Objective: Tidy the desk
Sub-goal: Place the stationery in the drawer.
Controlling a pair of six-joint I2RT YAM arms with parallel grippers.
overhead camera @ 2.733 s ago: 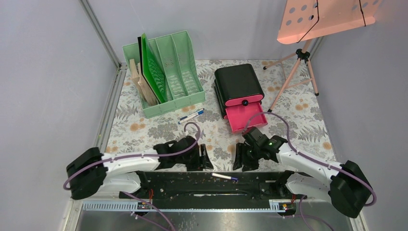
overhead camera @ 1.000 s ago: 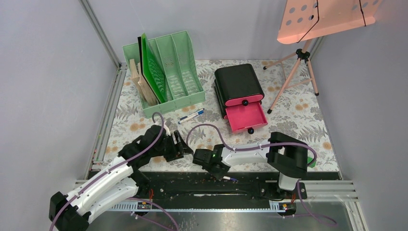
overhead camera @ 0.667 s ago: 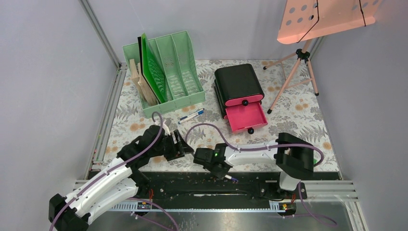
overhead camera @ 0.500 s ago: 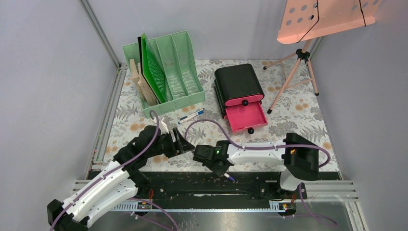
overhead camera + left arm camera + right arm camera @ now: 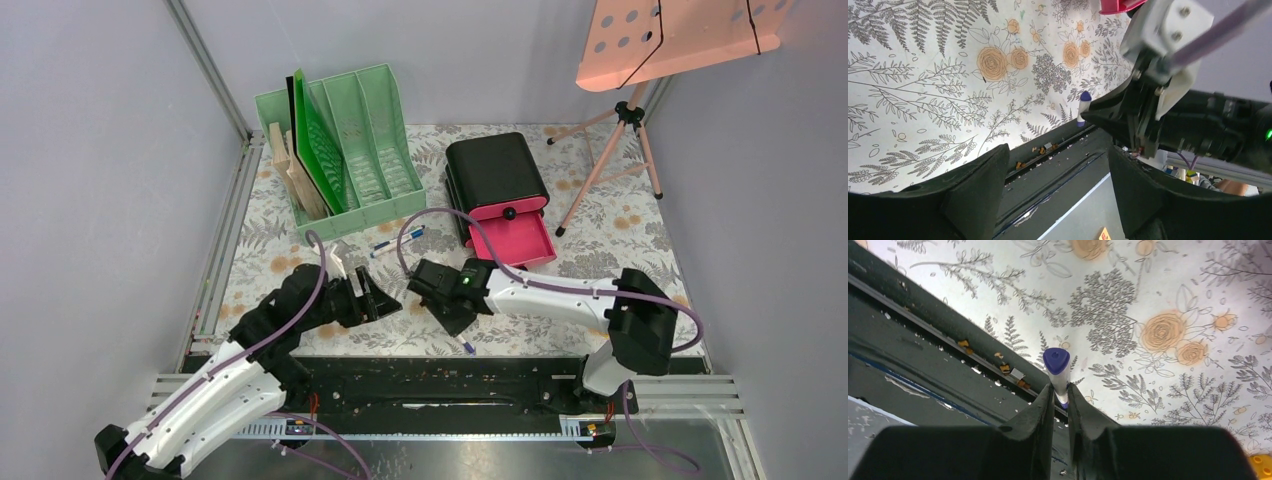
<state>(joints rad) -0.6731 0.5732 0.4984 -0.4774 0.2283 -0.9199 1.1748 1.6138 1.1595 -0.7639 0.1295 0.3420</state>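
The desk (image 5: pixel 620 250) is covered with a pale fern-and-flower cloth and has a black rail along its near edge. My right gripper (image 5: pixel 450 315) is shut on a white pen with a blue cap (image 5: pixel 467 347) and holds it above the cloth near the rail. In the right wrist view the pen (image 5: pixel 1056 364) sticks out past the right gripper (image 5: pixel 1059 390). My left gripper (image 5: pixel 385 300) is open and empty just left of it, and in the left wrist view (image 5: pixel 1058 165) it faces the held pen (image 5: pixel 1083 105). Two more blue and white pens lie by the rack.
A mint-green file rack (image 5: pixel 385 205) with books and a green folder stands at the back left. A black drawer box (image 5: pixel 495 170) has its lower pink drawer (image 5: pixel 512 243) pulled open. A pink tripod (image 5: pixel 615 150) stands at the back right. Crumbs lie in the black rail (image 5: pixel 993 365).
My right arm swung left to the pen on the black rail, shut on it and lifted it back over the cloth. My left arm reached forward and to the left.
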